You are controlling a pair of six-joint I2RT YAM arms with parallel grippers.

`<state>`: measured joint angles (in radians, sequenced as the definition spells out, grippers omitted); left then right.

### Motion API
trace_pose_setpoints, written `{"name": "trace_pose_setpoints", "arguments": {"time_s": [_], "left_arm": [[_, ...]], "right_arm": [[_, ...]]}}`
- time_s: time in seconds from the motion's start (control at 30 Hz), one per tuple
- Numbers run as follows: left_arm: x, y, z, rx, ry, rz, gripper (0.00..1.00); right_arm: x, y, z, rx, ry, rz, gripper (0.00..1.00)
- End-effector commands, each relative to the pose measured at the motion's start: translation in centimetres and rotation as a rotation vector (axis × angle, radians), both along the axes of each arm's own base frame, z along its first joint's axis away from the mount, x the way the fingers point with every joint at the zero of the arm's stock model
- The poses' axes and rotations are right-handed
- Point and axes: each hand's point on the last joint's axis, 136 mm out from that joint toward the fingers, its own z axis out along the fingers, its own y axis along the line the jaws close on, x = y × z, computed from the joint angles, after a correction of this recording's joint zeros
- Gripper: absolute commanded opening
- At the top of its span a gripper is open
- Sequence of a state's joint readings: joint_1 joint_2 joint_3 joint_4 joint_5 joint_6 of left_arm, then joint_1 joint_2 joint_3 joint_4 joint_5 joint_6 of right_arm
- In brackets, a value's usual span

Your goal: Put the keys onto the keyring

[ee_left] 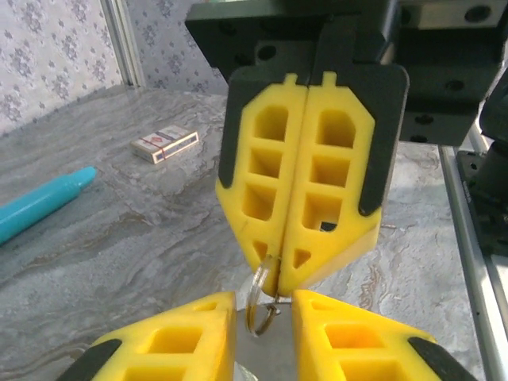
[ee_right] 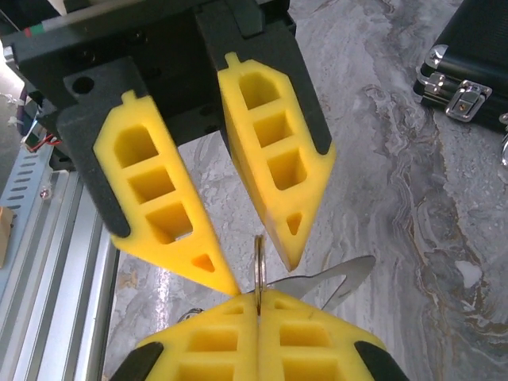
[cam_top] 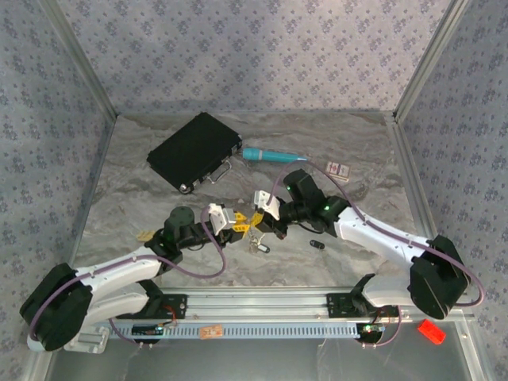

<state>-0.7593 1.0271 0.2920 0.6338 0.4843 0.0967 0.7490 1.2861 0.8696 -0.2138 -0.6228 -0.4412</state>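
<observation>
Pinching thin silvery keyring [ee_right: 259,266], latticed yellow right fingers [ee_right: 208,343], left fingers [ee_right: 274,159] narrowly parted

Your left arm: low, reaching from near-left corner of counter [cam_top: 341,159] toward middle, elbow bent. Your left hand [cam_top: 236,225]: fingers parted, tips pointing right. Your right arm: reaching in from near-right corner, forearm angled left. Your right hand [cam_top: 257,217]: fingers pressed flat together, pinching keyring [ee_right: 259,262] at tips. Both hands meet tip to tip, nearly touching, over counter middle.
</observation>
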Motion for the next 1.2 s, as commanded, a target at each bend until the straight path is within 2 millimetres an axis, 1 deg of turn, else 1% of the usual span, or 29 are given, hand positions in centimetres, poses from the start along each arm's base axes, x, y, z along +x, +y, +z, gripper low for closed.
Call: {"name": "trace_pose_setpoints", "arguments": {"time_s": [0.0,0.1,0.2,0.23,0.3,0.57,0.73,0.8,0.87,0.9,0.93,0.97,1.03,1.1,1.17], "left_arm": [[0.0,0.0,0.8,0.017,-0.019,-0.001,0.27],[0.0,0.1,0.6,0.039,-0.016,-0.004,0.27],[-0.1,0.0,0.7,0.035,-0.018,-0.009,0.26],[-0.1,0.0,0.8,0.033,-0.018,-0.009,0.25],[-0.2,0.0,0.9,0.031,-0.018,-0.013,0.25],[-0.3,-0.2,1.0,0.028,-0.019,-0.027,0.19],[-0.4,-0.4,1.2,0.018,-0.023,-0.040,0.17],[-0.4,-0.5,1.3,0.017,-0.024,-0.044,0.12],[-0.5,-0.4,1.3,0.019,-0.027,-0.048,0.06],[-0.6,-0.4,1.2,0.019,-0.027,-0.050,0.03],[-0.7,-0.4,1.2,0.017,-0.027,-0.053,0.01],[-0.7,-0.4,1.2,0.014,-0.027,-0.053,0.00],[-0.7,-0.3,1.2,-0.001,-0.032,-0.050,0.00],[-0.7,-0.3,1.3,-0.027,-0.034,-0.044,0.00],[-0.7,-0.3,1.3,-0.048,-0.032,-0.042,0.00]], "right_arm": [[0.1,-0.4,0.3,-0.103,-0.053,0.026,0.00],[0.1,-1.0,-0.6,-0.228,-0.097,0.046,0.00],[0.1,-1.3,-1.1,-0.299,-0.115,0.063,0.00],[0.2,-1.1,-0.8,-0.304,-0.131,0.068,0.00],[-0.1,-1.3,-1.1,-0.345,-0.131,0.085,0.00],[-0.7,-0.5,-0.6,-0.363,-0.145,0.141,0.00],[-1.2,-0.2,-1.1,-0.369,-0.133,0.159,0.00],[-1.2,-0.1,-1.1,-0.369,-0.136,0.160,0.00],[-1.0,-0.1,-0.5,-0.347,-0.143,0.150,0.00],[-0.8,-0.1,-0.3,-0.327,-0.147,0.135,0.02],[-0.5,-0.1,0.1,-0.293,-0.153,0.110,0.11],[-0.3,-0.2,0.3,-0.252,-0.150,0.089,0.18],[0.1,-0.2,1.2,-0.135,-0.137,0.048,0.26],[0.5,-0.3,1.7,-0.023,-0.096,0.011,0.30],[0.6,-0.6,1.3,0.044,-0.074,-0.016,0.31]]}}
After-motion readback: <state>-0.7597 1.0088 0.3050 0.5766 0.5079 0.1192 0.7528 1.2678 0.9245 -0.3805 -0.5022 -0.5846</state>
